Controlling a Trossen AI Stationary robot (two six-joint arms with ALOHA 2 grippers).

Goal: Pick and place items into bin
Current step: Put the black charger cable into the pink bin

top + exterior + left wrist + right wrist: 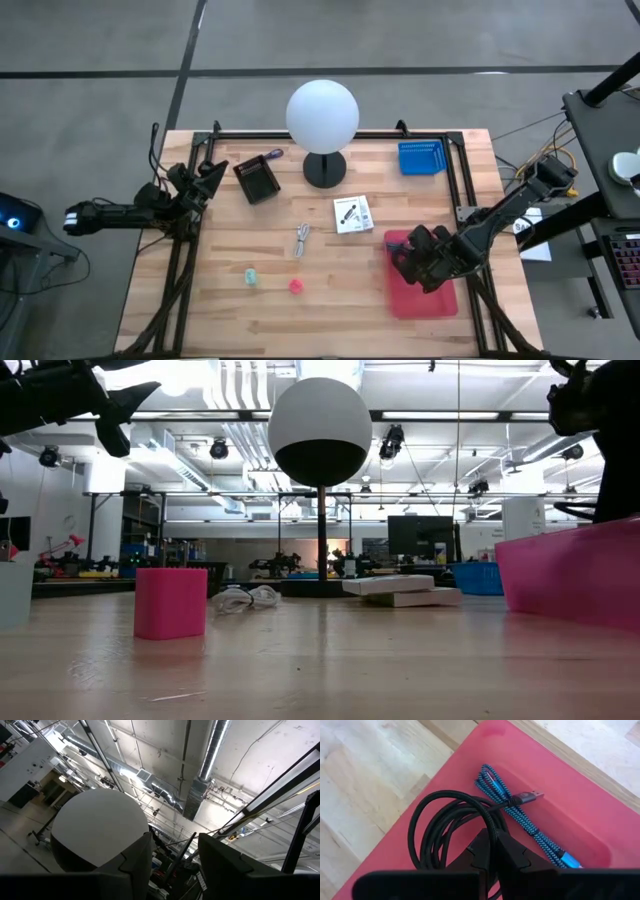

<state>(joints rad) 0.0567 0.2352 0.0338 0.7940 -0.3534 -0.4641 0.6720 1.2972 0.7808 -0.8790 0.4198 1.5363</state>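
Overhead, we see the right gripper (408,262) hanging over the far-left corner of the red bin (432,296), which sits on the right side of the wooden table (220,310). The left gripper (208,180) waits at the far left edge of the table, beside a small dark box (257,181) with a purple cord (273,155) at its far corner. Loose items lie well apart on the boards: a white printed card (352,214) near the base of the white globe lamp (322,115), a coiled white cable (302,240) just left of it, then a tiny green block (251,276) and a pink block (296,286) nearer us. A blue basket (421,158) stands at the far right. From table height, the pink block (171,603) stands in the foreground, the white cable (247,599) behind it, the card (398,589) farther right, and the bin wall (570,580) at the right edge. Through the left wrist camera, we see its two fingers (137,865) spread apart with nothing between them, the lamp globe (97,827) beyond. Through the right wrist camera, the right gripper (492,851) is pinched tight on a dark coiled cable (437,827), which hangs over the bin (560,805); a blue braided cable (512,807) already lies inside.
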